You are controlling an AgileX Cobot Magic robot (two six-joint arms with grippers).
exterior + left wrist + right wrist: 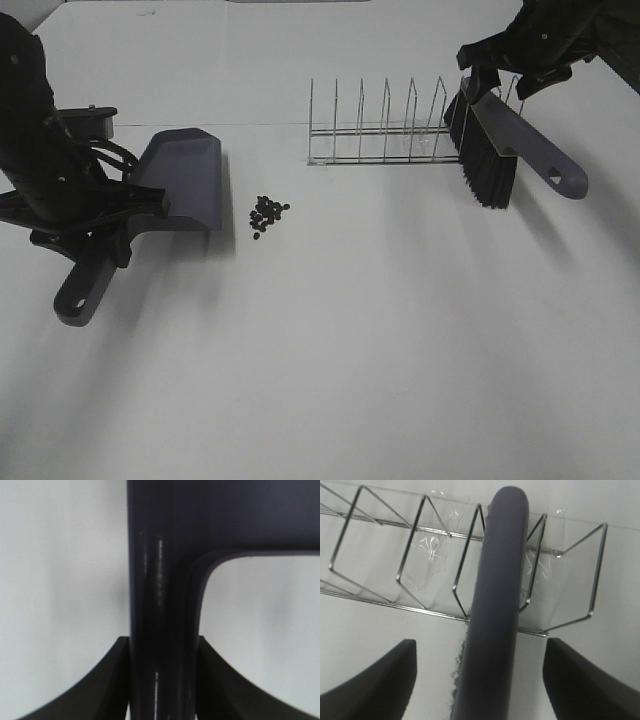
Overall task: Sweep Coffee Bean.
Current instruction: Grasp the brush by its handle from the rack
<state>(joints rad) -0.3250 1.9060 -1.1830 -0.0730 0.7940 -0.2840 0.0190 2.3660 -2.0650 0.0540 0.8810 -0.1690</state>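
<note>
Dark coffee beans (pixel 268 212) show only from the high camera, beside the dustpan (pixel 185 180).

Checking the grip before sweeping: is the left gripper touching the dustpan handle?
Touching. The left wrist view shows both fingers pressed flush against the dustpan handle, one on each side.

On your white table (pixel 400 360): one grey dustpan (pixel 185 180); coffee bean (pixel 268 213) cluster just beside its lip; one wire rack (pixel 385 157); one brush (pixel 487 165) propped at the rack's right end.
</note>
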